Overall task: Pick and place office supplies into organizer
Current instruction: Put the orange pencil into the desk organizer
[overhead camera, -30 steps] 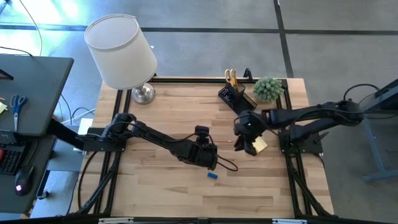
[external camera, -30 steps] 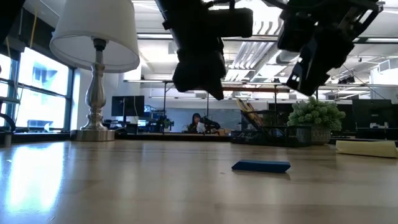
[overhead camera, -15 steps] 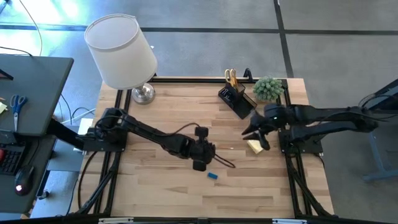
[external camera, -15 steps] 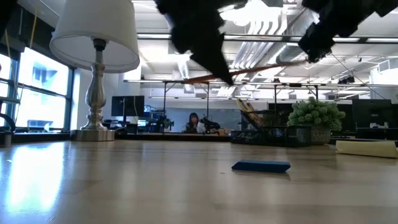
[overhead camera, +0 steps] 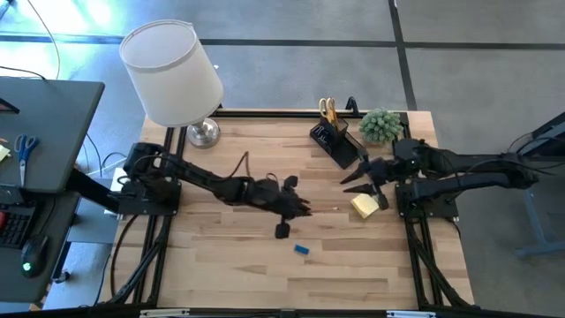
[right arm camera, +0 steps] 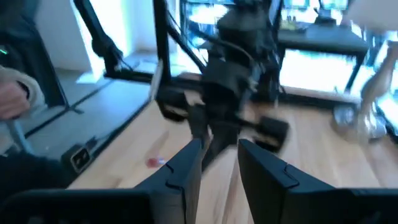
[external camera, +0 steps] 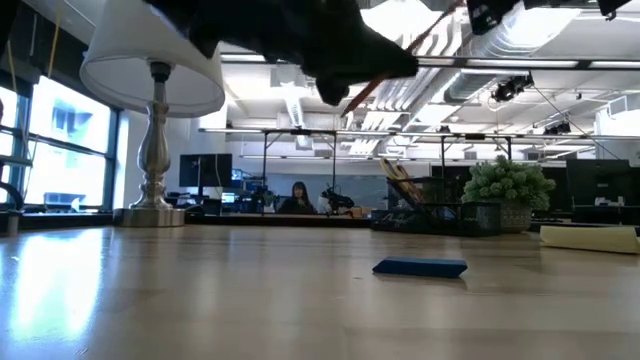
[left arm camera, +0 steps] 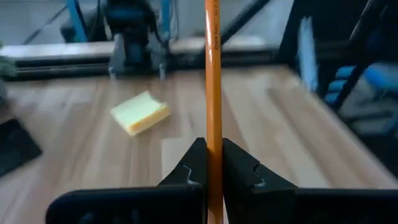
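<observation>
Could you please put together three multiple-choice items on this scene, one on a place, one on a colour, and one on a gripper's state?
1. Where does the blue eraser lie?
A. In the organizer
B. On the bare table top
C. Under the lamp

2. What colour is the pencil?
A. Orange
B. Green
C. White

3. How is the left gripper?
A. Wide open and empty
B. Shut on a sticky-note pad
C. Shut on the pencil

Answers: 1 B, the eraser sits alone on the wood; 2 A, the left wrist view shows an orange shaft; 3 C, both fingers pinch the pencil.
</observation>
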